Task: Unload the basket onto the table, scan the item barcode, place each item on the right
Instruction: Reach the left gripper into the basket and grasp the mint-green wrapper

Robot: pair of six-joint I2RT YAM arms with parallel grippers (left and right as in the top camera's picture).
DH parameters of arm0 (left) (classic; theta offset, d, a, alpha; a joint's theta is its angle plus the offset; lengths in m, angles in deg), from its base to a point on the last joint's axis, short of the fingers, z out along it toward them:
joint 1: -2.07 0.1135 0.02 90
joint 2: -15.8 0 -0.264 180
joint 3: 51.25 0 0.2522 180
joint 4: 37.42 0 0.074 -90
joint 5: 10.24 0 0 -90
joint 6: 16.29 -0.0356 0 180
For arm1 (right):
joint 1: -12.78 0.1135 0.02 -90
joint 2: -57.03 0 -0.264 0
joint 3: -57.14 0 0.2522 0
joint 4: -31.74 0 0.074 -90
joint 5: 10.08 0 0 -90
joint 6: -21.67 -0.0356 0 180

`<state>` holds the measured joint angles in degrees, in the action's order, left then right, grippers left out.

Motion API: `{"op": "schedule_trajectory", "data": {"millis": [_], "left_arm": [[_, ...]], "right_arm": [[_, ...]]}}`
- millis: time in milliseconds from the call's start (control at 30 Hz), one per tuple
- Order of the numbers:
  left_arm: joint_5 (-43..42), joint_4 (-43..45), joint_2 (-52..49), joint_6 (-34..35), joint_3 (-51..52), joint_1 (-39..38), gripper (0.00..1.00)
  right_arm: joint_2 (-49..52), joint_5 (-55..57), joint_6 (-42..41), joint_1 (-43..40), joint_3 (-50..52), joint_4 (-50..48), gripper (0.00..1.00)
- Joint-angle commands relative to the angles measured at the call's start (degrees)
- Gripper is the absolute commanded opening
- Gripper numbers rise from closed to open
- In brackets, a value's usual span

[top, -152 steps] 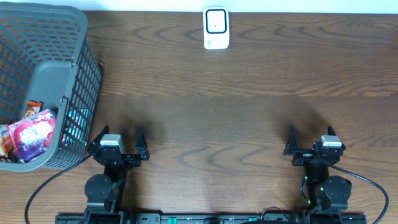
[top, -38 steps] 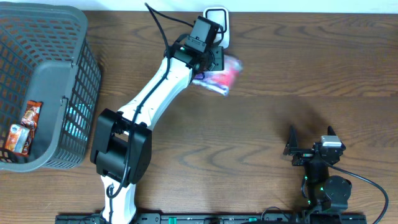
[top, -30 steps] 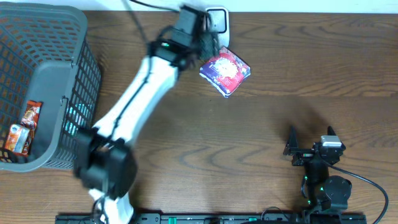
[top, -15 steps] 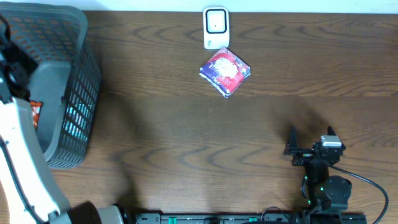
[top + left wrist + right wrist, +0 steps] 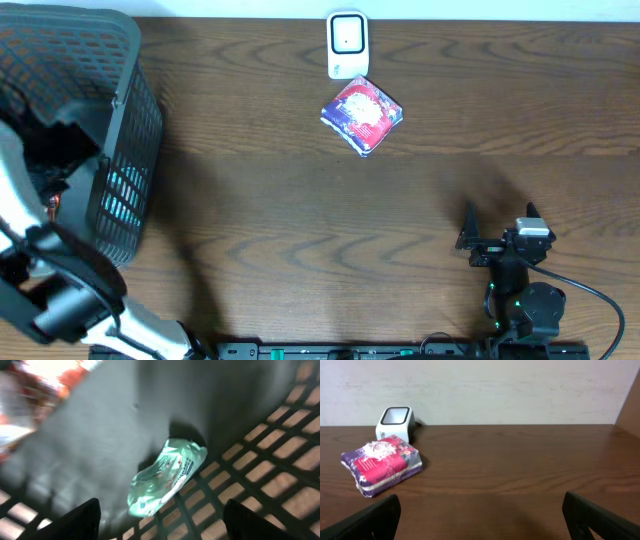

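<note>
A white barcode scanner [image 5: 347, 45] stands at the table's far edge and also shows in the right wrist view [image 5: 396, 422]. Just in front of it a purple and pink packet [image 5: 362, 115] lies flat on the wood [image 5: 382, 465], free of both grippers. My left arm [image 5: 45, 255] reaches down into the grey basket [image 5: 140, 120]. There my left gripper [image 5: 162, 527] is open and empty, hovering over a pale green packet [image 5: 167, 477] on the basket floor. My right gripper [image 5: 499, 225] rests open and empty at the near right [image 5: 480, 527].
Blurred red and orange packets [image 5: 40, 380] lie at the basket's near end. The basket's mesh wall [image 5: 280, 455] rises close to the right of the green packet. Bare brown table stretches between the scanner and the right gripper.
The left arm let the purple packet go beside the scanner, swung away to the left, and its gripper is now down inside the basket. The right arm has not moved.
</note>
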<state>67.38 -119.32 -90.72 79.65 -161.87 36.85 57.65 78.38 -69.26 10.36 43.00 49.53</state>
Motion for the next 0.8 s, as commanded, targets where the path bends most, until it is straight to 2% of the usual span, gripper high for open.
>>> {"op": "schedule_trajectory", "data": {"millis": [0, 133, 267, 367, 433, 467, 633, 767], "left_arm": [[-2.60, -1.51, -4.96, -3.96, 0.46, -0.55, 0.79], [-2.60, -1.95, -10.05, -4.00, 1.77, -0.52, 0.78], [-3.54, -1.88, -13.86, -4.44, 4.26, -0.61, 0.68], [-7.13, -1.62, -14.69, -6.54, 5.62, -0.63, 0.47], [-7.06, -1.38, -14.69, -6.54, 6.45, -0.63, 0.13], [-7.06, -1.38, -14.69, -6.40, 6.40, -0.63, 0.08], [-7.10, -4.22, -14.08, -4.13, -0.48, -0.11, 0.07], [-7.08, -9.20, -11.15, -0.81, -17.05, -0.11, 0.07]], "right_arm": [[-0.31, -0.09, 0.59, -0.28, 0.07, 0.24, 0.99], [-0.28, -0.11, 0.57, -0.28, 0.07, 0.24, 0.99], [-0.31, -0.11, 0.57, -0.28, 0.07, 0.24, 0.99], [-0.31, -0.09, 0.57, -0.28, 0.07, 0.24, 0.99], [-0.28, -0.11, 0.59, -0.28, 0.07, 0.24, 0.99], [-0.28, -0.09, 0.57, -0.28, 0.07, 0.24, 0.99], [-0.28, -0.09, 0.57, -0.28, 0.07, 0.24, 0.99], [-0.28, -0.11, 0.57, -0.26, 0.07, 0.24, 0.99]]}}
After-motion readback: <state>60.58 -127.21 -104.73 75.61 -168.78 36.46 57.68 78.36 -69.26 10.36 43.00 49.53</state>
